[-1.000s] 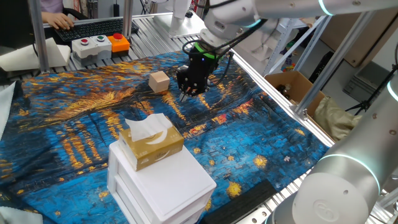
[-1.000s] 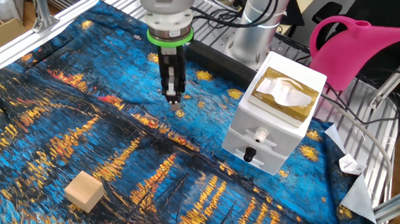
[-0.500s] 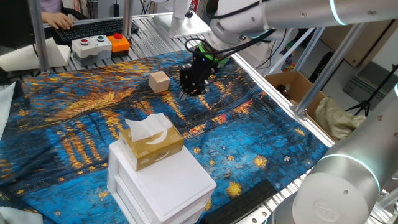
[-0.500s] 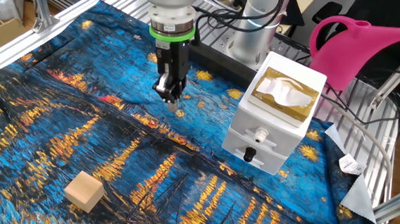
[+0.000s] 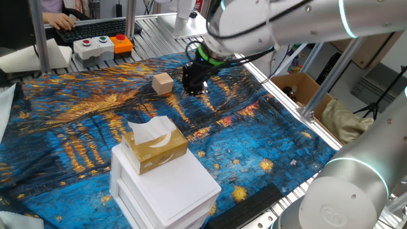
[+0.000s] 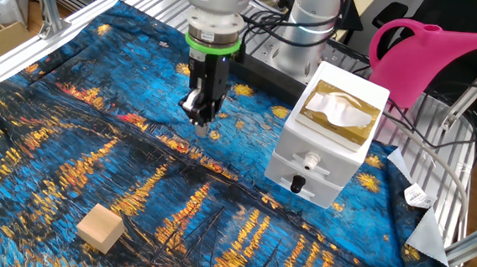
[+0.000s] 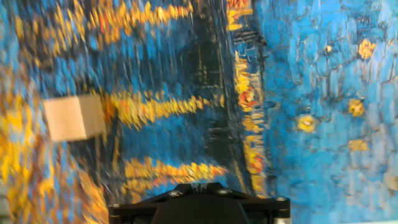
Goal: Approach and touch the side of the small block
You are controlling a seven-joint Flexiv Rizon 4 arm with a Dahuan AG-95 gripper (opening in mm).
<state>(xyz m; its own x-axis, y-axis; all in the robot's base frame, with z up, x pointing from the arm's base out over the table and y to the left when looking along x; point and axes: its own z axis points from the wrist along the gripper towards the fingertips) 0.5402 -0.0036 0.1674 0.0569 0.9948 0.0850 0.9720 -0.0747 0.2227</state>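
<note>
The small block (image 5: 163, 83) is a plain light-tan wooden cube on the blue and yellow painted cloth. It also shows in the other fixed view (image 6: 100, 228) and at the left of the hand view (image 7: 74, 117). My gripper (image 5: 189, 91) hangs well above the cloth, a short way to the right of the block and apart from it. In the other fixed view my gripper (image 6: 201, 129) has its fingers pressed together and holds nothing. The hand view is blurred and shows of the gripper only the black base.
A white drawer unit (image 5: 168, 187) with a tan tissue box (image 5: 154, 147) on top stands at the near side. A pink watering can (image 6: 429, 63) sits beyond the cloth's edge. A button box (image 5: 102, 46) and a cardboard box (image 5: 296, 86) lie off the cloth.
My hand has tilted and shifted slightly over the cloth, its tip a little nearer the block. The block has not moved.
</note>
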